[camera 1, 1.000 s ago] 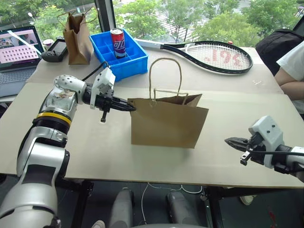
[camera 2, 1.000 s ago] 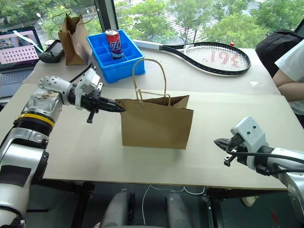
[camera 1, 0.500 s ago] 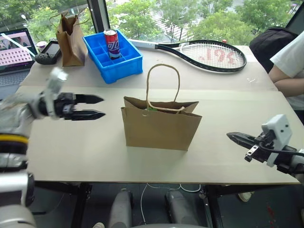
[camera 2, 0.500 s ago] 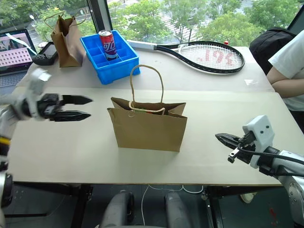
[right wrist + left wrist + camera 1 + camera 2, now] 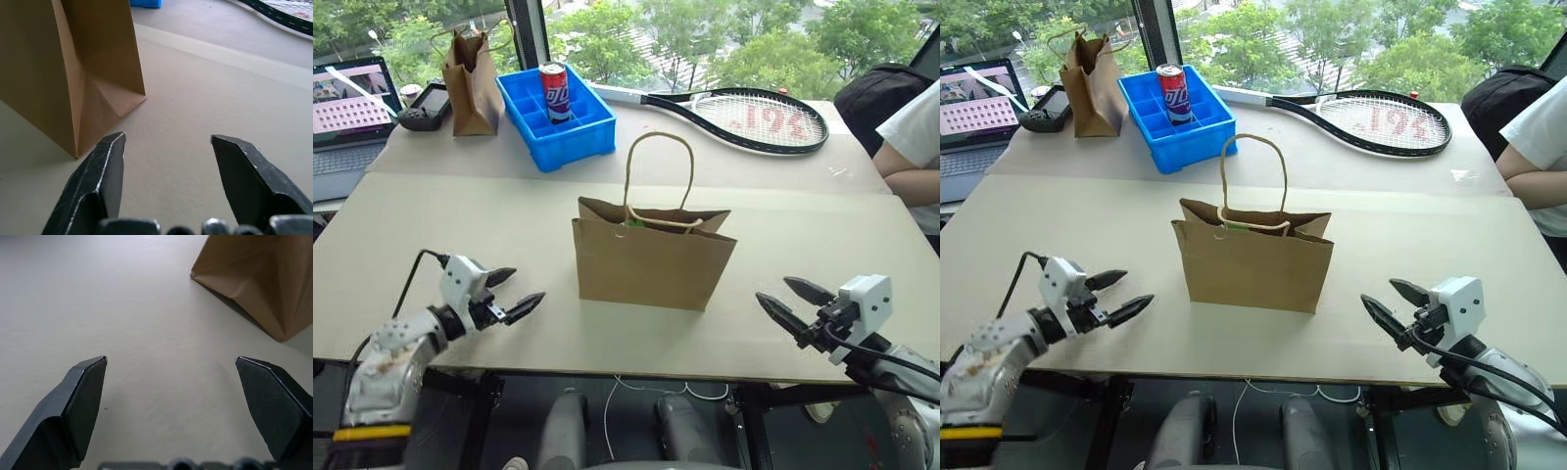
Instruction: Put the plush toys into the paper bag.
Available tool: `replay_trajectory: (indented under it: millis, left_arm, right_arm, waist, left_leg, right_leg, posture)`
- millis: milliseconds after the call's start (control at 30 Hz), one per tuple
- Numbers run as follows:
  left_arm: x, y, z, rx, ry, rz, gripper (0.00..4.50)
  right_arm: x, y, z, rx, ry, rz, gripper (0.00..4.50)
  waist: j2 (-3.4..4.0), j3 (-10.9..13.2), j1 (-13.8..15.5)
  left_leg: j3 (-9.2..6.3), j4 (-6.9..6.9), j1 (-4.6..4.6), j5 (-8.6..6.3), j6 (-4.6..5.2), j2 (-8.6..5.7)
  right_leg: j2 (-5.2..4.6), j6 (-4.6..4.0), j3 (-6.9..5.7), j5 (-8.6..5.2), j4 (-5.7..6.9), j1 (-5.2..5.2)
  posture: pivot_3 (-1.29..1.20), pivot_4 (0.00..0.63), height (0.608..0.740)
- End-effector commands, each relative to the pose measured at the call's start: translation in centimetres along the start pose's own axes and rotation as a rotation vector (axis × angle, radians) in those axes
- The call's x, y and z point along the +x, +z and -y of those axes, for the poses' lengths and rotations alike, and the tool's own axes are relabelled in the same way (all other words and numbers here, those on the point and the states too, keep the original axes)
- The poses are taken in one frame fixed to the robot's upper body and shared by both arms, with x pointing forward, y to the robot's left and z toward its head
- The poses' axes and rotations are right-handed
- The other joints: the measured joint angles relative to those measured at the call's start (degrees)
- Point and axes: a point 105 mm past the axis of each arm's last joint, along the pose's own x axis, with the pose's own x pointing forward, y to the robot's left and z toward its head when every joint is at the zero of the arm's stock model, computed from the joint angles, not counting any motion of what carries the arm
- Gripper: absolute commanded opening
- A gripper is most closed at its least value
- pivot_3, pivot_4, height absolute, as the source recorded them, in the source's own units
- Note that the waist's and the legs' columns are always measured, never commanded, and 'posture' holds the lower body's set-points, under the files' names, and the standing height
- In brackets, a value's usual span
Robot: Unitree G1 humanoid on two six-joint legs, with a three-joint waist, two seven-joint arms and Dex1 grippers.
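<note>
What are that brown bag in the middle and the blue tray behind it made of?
The paper bag looks like matte brown kraft paper, showing sharp side creases and thin looped cord handles. The blue tray seems moulded plastic: smooth, evenly coloured, with rigid dividers.

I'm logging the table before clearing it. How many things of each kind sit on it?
Paper bags: 2, wide one, narrow one
Blue tray: 1
Soda can: 1
Tennis racket: 1
Laptop: 1
Black controller: 1
Total: 7

From head height we look forward and down over the worktop (image 5: 460,196); both low wrist views, close to it, share the paper bag (image 5: 651,259) at upper right in the left one and upper left in the right one.
</note>
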Motion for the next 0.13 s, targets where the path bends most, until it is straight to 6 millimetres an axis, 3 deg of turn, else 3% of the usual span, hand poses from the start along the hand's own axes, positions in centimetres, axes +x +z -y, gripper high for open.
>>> replay_trajectory:
  millis: [33,133]
  left_arm:
    - [-0.91,1.17,0.55,0.049,0.048,0.056,4.5]
    - [-0.84,1.12,0.96,0.039,0.03,0.053,4.5]
  right_arm:
    - [-0.45,1.39,1.42,-0.027,-0.048,0.059,4.46]
    - [-0.61,1.4,1.75,0.021,-0.052,0.06,4.46]
  waist:
    - [0.0,0.0,-0.1]
    - [0.0,0.0,-0.1]
  left_leg:
    - [0.0,0.0,0.0,0.0,0.0,0.0]
    - [0.0,0.01,-0.01,0.0,0.0,-0.01]
  right_leg:
    - [0.0,-0.04,0.0,-0.02,0.0,0.0]
    - [-0.01,-0.16,0.01,-0.1,0.0,-0.02]
  posture:
    - [0.0,0.15,0.665]
    - [0.0,0.15,0.665]
